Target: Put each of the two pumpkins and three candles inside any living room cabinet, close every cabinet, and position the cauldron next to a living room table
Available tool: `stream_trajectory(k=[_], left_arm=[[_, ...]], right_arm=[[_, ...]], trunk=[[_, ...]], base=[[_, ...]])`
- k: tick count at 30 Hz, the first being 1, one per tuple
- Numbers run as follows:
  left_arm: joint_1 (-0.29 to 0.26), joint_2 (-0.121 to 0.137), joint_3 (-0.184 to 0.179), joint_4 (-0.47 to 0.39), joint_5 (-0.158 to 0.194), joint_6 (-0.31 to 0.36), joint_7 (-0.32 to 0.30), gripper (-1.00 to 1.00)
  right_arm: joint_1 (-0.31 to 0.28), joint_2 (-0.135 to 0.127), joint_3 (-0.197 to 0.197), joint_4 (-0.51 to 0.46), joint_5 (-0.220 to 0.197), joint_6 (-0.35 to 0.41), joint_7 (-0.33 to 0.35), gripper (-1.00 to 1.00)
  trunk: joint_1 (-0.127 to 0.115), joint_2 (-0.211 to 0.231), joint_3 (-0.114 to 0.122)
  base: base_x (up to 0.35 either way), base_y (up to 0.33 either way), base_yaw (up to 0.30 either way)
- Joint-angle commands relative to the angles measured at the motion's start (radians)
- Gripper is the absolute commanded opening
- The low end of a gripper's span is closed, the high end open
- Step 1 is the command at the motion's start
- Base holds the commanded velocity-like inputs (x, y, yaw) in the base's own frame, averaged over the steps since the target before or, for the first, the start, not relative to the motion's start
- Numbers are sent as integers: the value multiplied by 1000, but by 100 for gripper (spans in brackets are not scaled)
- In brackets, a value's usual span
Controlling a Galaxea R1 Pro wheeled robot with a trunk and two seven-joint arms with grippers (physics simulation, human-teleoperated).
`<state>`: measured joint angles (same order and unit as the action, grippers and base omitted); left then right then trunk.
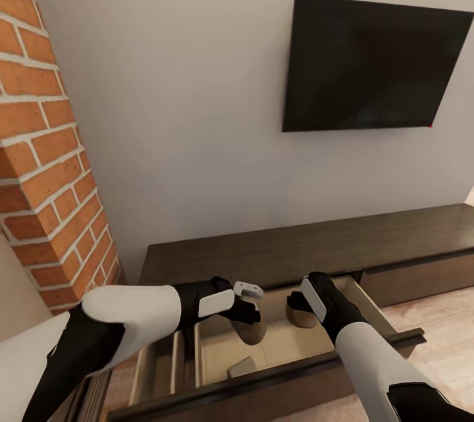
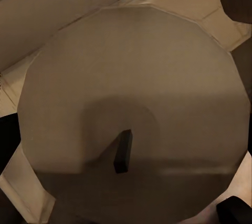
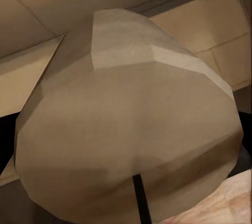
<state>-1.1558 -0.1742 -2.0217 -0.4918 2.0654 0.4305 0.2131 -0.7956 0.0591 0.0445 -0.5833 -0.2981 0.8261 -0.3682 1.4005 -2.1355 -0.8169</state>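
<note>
The dark-brown cabinet (image 1: 296, 247) stands against the wall with one drawer (image 1: 276, 374) pulled out, its inside tan. My left gripper (image 1: 247, 318) hangs over the drawer, shut on a candle (image 1: 251, 335); the left wrist view has that candle's pale flat top (image 2: 131, 93) and short dark wick (image 2: 123, 151) very close. My right gripper (image 1: 299, 303) is beside it over the same drawer, shut on a second candle (image 1: 304, 316), seen tilted and close in the right wrist view (image 3: 126, 129). A pale rounded shape (image 1: 242, 366) lies on the drawer floor by its front wall.
A brick fireplace (image 1: 39, 145) rises close on the left. A black TV (image 1: 368, 66) hangs on the grey wall above the cabinet. Light wood floor (image 1: 438, 320) shows to the right of the open drawer.
</note>
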Motion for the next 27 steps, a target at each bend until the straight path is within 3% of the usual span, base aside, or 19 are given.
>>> stream_trajectory(k=[1, 7, 13, 24, 27], left_arm=[[-2, 0, -5, -2, 7, -1, 5, -100], [-1, 0, -5, -2, 1, -6, 5, -100], [-2, 0, -5, -4, -1, -12, 12, -100], [-2, 0, -5, 3, -1, -39, 25, -100], [-2, 0, -5, 3, -1, -39, 26, -100]], right_arm=[[-1, -1, 4, -1, -10, 3, -10, -100], [-1, 0, 5, -1, -11, 17, -14, -100], [-1, 0, 6, -1, -9, 119, -27, -100], [-1, 13, 6, -1, -4, 121, -33, -100], [-1, 18, 6, -1, -5, 110, -36, -100]], trunk=[[0, -1, -1], [0, -1, -1], [8, -15, -7], [50, -92, -42], [50, -92, -42]], base=[[213, -124, 0], [72, -45, 0], [4, -2, 0], [0, 0, 0], [0, 0, 0]])
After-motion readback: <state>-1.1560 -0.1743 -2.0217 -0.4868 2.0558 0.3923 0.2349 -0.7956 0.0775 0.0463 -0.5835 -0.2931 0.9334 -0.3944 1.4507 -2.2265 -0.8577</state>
